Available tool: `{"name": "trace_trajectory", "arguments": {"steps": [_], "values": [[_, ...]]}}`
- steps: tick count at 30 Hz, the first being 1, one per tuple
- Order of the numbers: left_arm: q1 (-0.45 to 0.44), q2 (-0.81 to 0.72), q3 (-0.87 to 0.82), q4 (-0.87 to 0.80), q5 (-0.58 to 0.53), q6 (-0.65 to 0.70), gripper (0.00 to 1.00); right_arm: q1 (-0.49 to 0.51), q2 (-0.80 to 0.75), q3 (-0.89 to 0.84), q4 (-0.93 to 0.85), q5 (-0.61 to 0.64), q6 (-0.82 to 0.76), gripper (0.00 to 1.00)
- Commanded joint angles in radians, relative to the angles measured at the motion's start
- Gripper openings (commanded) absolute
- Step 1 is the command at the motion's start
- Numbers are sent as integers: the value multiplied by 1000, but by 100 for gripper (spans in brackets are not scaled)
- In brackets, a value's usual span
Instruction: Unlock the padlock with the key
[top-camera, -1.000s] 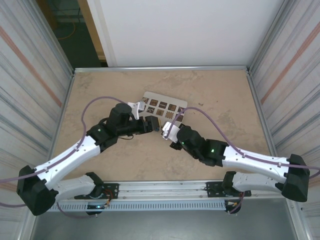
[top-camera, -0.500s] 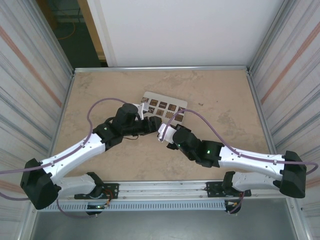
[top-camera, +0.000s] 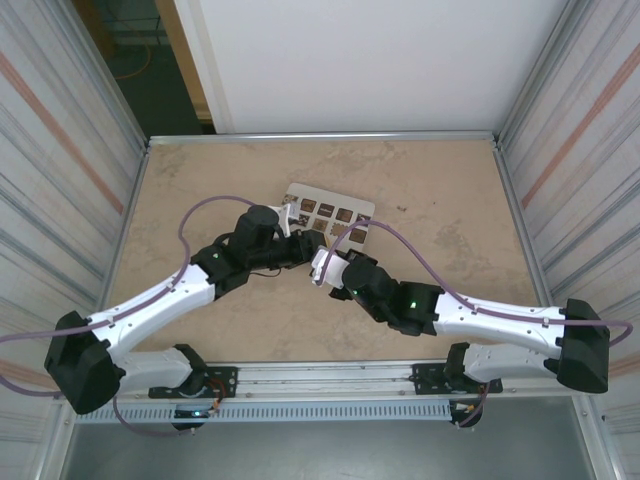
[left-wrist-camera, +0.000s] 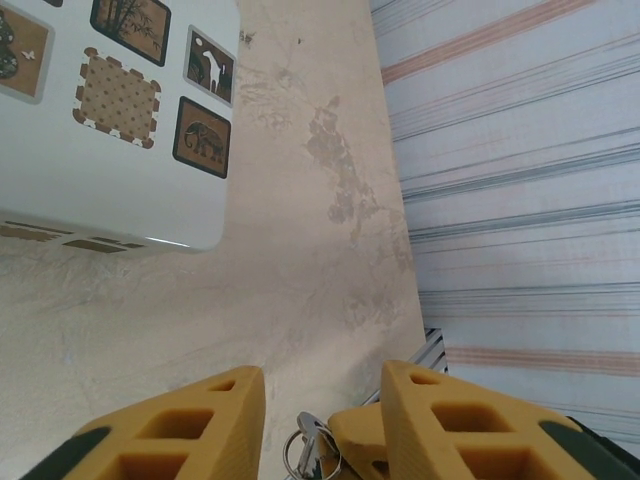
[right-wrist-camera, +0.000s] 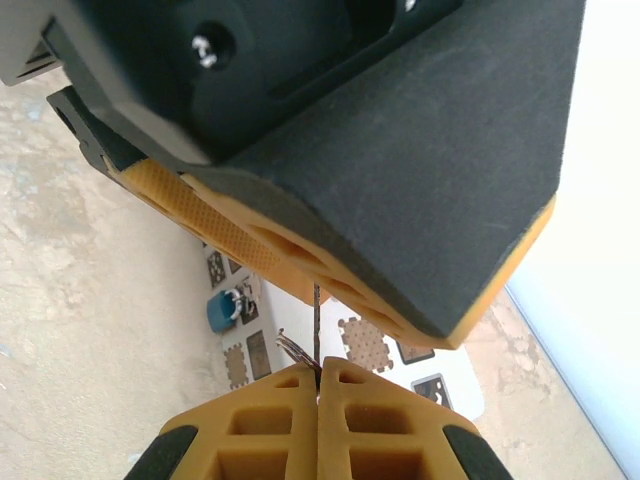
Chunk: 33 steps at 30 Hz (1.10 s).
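Key handover, apparently: right hand (right-wrist-camera: 318, 378) clamped on the key (right-wrist-camera: 317, 322), left hand (left-wrist-camera: 322, 376) part-open around it and best closed squarely ahead of any release; padlock (right-wrist-camera: 222, 310) lies by the white box (left-wrist-camera: 90, 190)

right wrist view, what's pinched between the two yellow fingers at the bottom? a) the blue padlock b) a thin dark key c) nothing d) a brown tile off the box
b: the right gripper is shut on the key, a thin dark sliver sticking up from between its fingers, while the padlock sits apart, farther back.
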Motion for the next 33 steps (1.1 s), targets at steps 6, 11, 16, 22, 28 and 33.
{"name": "trace_trajectory", "arguments": {"steps": [6,11,16,22,28,33], "values": [[-11,8,-3,33,3,-5,21,12,14,34,33,54,-3,0],[-12,10,-3,33,4,-5,13,12,15,34,41,60,1,0],[-12,9,-3,33,1,-5,6,12,14,35,47,61,8,0],[-13,-19,-8,10,-34,33,0,8,-9,34,13,18,38,22],[14,-104,-13,-42,-50,237,0,-102,-130,33,-112,-289,197,55],[89,-207,-64,-11,76,430,0,-346,-241,11,-138,-775,415,65]]}}
